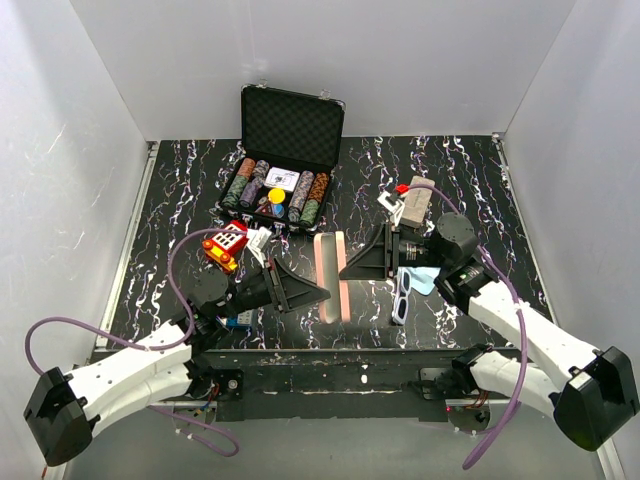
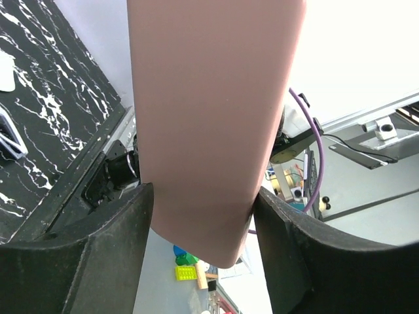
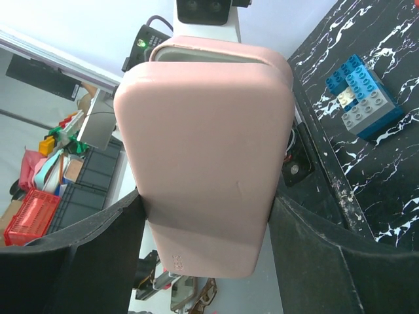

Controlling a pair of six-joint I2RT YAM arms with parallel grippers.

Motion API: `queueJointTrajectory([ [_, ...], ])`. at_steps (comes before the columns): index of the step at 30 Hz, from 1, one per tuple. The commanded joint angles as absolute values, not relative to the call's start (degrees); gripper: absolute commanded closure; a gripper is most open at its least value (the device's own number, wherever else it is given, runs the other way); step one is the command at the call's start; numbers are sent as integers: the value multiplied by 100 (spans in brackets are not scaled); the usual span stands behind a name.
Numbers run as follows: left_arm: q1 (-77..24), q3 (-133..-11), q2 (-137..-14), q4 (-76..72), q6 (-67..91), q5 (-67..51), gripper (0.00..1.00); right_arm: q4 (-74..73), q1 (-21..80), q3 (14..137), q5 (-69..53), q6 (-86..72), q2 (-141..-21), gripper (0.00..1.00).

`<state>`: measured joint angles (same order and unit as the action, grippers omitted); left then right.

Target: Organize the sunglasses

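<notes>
Centrally, near the front of the table [image 1: 180,190], a pink case [image 1: 331,272] is held upright in the air between the two arms. The left pincer [image 1: 305,293] clamps it from the left and the right pincer [image 1: 362,265] from the right. Each wrist view shows the dark fingers [image 2: 111,248] pressed against both sides of the case, so both pincers are holding it.

The white-framed sunglasses [image 1: 401,297] lie on the table just right of the case, close under the right arm. They are folded, and their far end rests on what looks like a light blue cloth [image 1: 426,280], though the arm hides part of it.

A grey-brown case [image 1: 416,203] sits farther back on the right. An open black case of poker chips [image 1: 288,150] stands at the far middle. A red and yellow toy [image 1: 226,247] is on the left. A blue and grey block [image 3: 360,91] lies near the left arm.
</notes>
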<state>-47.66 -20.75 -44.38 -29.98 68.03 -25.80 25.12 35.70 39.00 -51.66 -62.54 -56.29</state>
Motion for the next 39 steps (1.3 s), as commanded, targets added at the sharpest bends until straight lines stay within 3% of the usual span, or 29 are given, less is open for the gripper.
queueJointTrajectory([
  [1, -4685, -2135, -4536, -829, 6329, -1653, 100, 4342, 3683, 4113, -6047, -7163, -5502, 99],
  [7, -4685, -2215, -4237, -405, 6161, -1433, 100, 4218, 3683, 4087, -6073, -7171, -5633, 99],
  [13, -4685, -2523, -4061, 1239, 5810, -774, 100, 5704, 3683, 3972, -6214, -8209, -5853, 99],
  [23, -4685, -2338, -3727, 1257, 5722, -861, 100, 4888, 3683, 4017, -6267, -7805, -5608, 99],
  [31, -4685, -2250, -3709, 281, 5871, -1362, 100, 3931, 3683, 4008, -6205, -7287, -5634, 99],
  [32, -4685, -2285, -3718, 290, 5915, -1345, 100, 3476, 3683, 4069, -6162, -7060, -5642, 91],
  [34, -4685, -2381, -3753, 464, 6037, -1222, 100, 1839, 3683, 4401, -5821, -6036, -5660, 56],
  [36, -4685, -2548, -3805, 929, 6126, -898, 100, 186, 3683, 4928, -4997, -4771, -5678, 33],
  [37, -4685, -2636, -3840, 1184, 6143, -731, 100, -981, 3683, 5200, -4575, -4285, -5695, 29],
  [39, -4685, -2803, -3946, 1843, 6257, -301, 100, -1877, 3683, 5544, -3800, -3773, -5687, 25],
])
